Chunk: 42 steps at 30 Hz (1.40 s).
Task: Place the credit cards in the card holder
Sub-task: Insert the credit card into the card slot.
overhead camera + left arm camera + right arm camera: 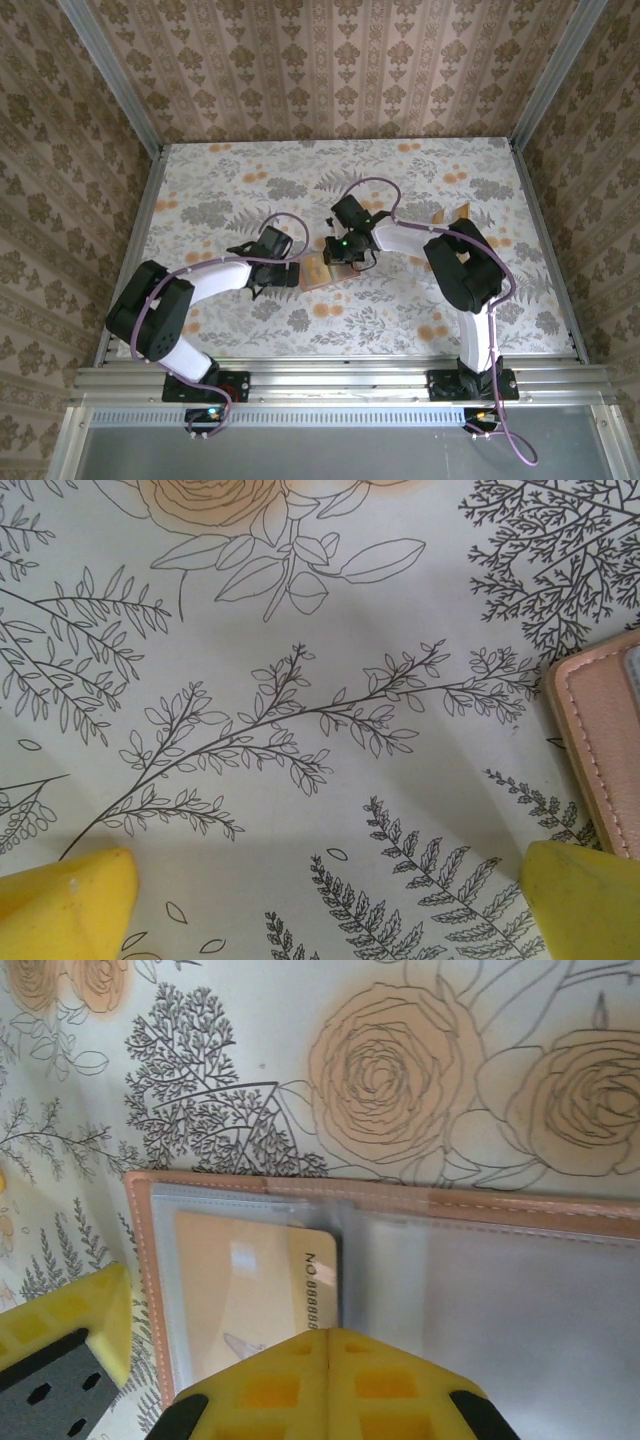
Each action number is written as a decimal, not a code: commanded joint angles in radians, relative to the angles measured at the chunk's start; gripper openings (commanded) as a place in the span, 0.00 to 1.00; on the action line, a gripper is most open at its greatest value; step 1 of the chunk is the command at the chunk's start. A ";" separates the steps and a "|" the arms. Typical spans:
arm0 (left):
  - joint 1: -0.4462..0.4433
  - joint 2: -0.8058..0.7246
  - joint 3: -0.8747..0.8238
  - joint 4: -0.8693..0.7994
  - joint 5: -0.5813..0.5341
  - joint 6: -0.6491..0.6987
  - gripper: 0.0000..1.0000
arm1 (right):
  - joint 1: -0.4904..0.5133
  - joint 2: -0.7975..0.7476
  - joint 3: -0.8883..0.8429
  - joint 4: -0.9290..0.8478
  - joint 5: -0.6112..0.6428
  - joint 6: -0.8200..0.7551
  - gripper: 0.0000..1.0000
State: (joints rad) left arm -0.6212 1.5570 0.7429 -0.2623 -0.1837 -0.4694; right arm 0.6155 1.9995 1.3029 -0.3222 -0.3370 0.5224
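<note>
Your left end effector sits low over the floral counter, just to the left of the card holder. In its wrist view, your left end effector has its two yellow fingertips spread wide at the bottom corners. Bare counter lies between them and nothing is held. The stitched pinkish-brown edge of the card holder comes in at the right side, just beside the right-hand fingertip.

Your right end effector is at the holder's far right corner, near the middle of the counter. From its wrist camera, you see the right end effector with both yellow fingers pressed together, their seam closed. The card holder lies open and flat beneath them, showing its clear plastic sleeves. One tan credit card sits in the left sleeve, with printed digits along its right edge. The closed fingertips overlap that card's lower edge, but you cannot tell whether they are pinching it.

More credit cards lie further right on the counter, beside your right arm's elbow and well apart from the holder.
</note>
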 commanded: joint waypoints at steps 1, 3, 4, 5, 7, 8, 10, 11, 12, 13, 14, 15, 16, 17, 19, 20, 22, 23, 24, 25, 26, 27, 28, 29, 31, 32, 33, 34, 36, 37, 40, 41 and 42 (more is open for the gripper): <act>-0.007 0.039 0.012 0.013 -0.008 0.015 1.00 | 0.016 0.025 0.032 -0.033 0.000 -0.017 0.00; -0.008 0.039 0.013 0.015 -0.007 0.015 1.00 | 0.021 0.028 0.034 -0.032 0.000 -0.016 0.00; -0.008 0.039 0.011 0.016 -0.007 0.015 1.00 | 0.024 0.029 0.038 -0.031 -0.002 -0.015 0.00; -0.009 0.040 0.012 0.017 -0.007 0.015 1.00 | 0.026 0.032 0.039 -0.031 -0.002 -0.015 0.00; -0.011 0.040 0.011 0.015 -0.008 0.015 1.00 | 0.029 0.032 0.042 -0.032 -0.004 -0.014 0.00; -0.011 0.039 0.012 0.014 -0.008 0.015 1.00 | 0.029 0.029 0.042 -0.033 -0.004 -0.015 0.00; -0.010 0.038 0.010 0.013 -0.008 0.016 1.00 | 0.026 0.016 0.039 -0.037 0.008 -0.019 0.00; -0.011 0.038 0.009 0.014 -0.008 0.015 1.00 | 0.024 0.007 0.037 -0.041 0.012 -0.022 0.00; -0.011 0.038 0.010 0.014 -0.009 0.014 1.00 | 0.021 -0.002 0.035 -0.041 0.015 -0.023 0.00; -0.010 0.040 0.010 0.015 -0.008 0.014 1.00 | 0.016 -0.013 0.032 -0.043 0.014 -0.025 0.00; -0.011 0.040 0.009 0.014 -0.007 0.013 1.00 | 0.012 -0.025 0.029 -0.043 0.015 -0.025 0.00; -0.011 0.041 0.009 0.014 -0.007 0.014 1.00 | 0.006 -0.035 0.025 -0.040 0.015 -0.023 0.00; -0.012 0.041 0.009 0.016 -0.007 0.014 1.00 | 0.001 -0.045 0.021 -0.040 0.014 -0.023 0.00; -0.011 0.041 0.009 0.015 -0.008 0.015 1.00 | -0.003 -0.050 0.018 -0.040 0.016 -0.025 0.00; -0.012 0.043 0.009 0.017 -0.008 0.015 1.00 | -0.010 -0.055 0.013 -0.041 0.016 -0.026 0.00; -0.012 0.044 0.010 0.017 -0.007 0.014 1.00 | -0.012 -0.054 0.010 -0.040 0.017 -0.026 0.00; -0.012 0.046 0.009 0.018 -0.006 0.015 1.00 | -0.014 -0.045 0.007 -0.041 0.018 -0.028 0.00; -0.012 0.045 0.010 0.019 -0.006 0.014 1.00 | -0.014 -0.040 0.005 -0.039 0.017 -0.028 0.00; -0.012 0.045 0.009 0.019 -0.006 0.015 1.00 | -0.014 -0.035 0.003 -0.037 0.018 -0.027 0.00; -0.012 0.045 0.010 0.018 -0.007 0.013 1.00 | -0.014 -0.029 -0.002 -0.033 0.017 -0.025 0.00; -0.012 0.047 0.009 0.018 -0.006 0.014 1.00 | -0.014 -0.025 -0.004 -0.029 0.018 -0.024 0.00; -0.011 0.047 0.009 0.018 -0.005 0.014 1.00 | -0.013 -0.022 -0.009 -0.025 0.018 -0.021 0.00; -0.012 0.045 0.010 0.018 -0.005 0.014 1.00 | -0.014 -0.019 -0.013 -0.021 0.020 -0.021 0.00; -0.012 0.045 0.010 0.019 -0.006 0.015 1.00 | -0.014 -0.015 -0.015 -0.020 0.021 -0.020 0.00; -0.012 0.045 0.010 0.018 -0.005 0.016 1.00 | -0.014 -0.006 -0.017 -0.016 0.023 -0.020 0.00; -0.012 0.047 0.010 0.018 -0.007 0.017 1.00 | -0.014 -0.002 -0.017 -0.017 0.023 -0.020 0.00; -0.012 0.047 0.009 0.018 -0.006 0.017 1.00 | -0.014 0.001 -0.016 -0.016 0.021 -0.020 0.00; -0.012 0.047 0.011 0.019 -0.007 0.016 1.00 | -0.014 0.007 -0.014 -0.017 0.019 -0.022 0.00; -0.012 0.049 0.011 0.020 -0.005 0.015 1.00 | -0.013 0.015 -0.012 -0.016 0.017 -0.022 0.00; -0.012 0.050 0.012 0.018 -0.005 0.015 1.00 | -0.011 0.018 -0.011 -0.016 0.018 -0.022 0.00; -0.012 0.055 0.014 0.020 -0.003 0.015 1.00 | -0.006 0.026 -0.004 -0.019 0.016 -0.023 0.00; -0.012 0.055 0.016 0.019 -0.002 0.015 1.00 | -0.003 0.030 -0.001 -0.021 0.016 -0.024 0.00; -0.012 0.055 0.017 0.018 -0.002 0.017 1.00 | -0.001 0.033 0.003 -0.023 0.014 -0.025 0.00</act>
State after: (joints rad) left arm -0.6235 1.5646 0.7498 -0.2619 -0.1844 -0.4694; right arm 0.6029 2.0121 1.2976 -0.3294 -0.3286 0.5182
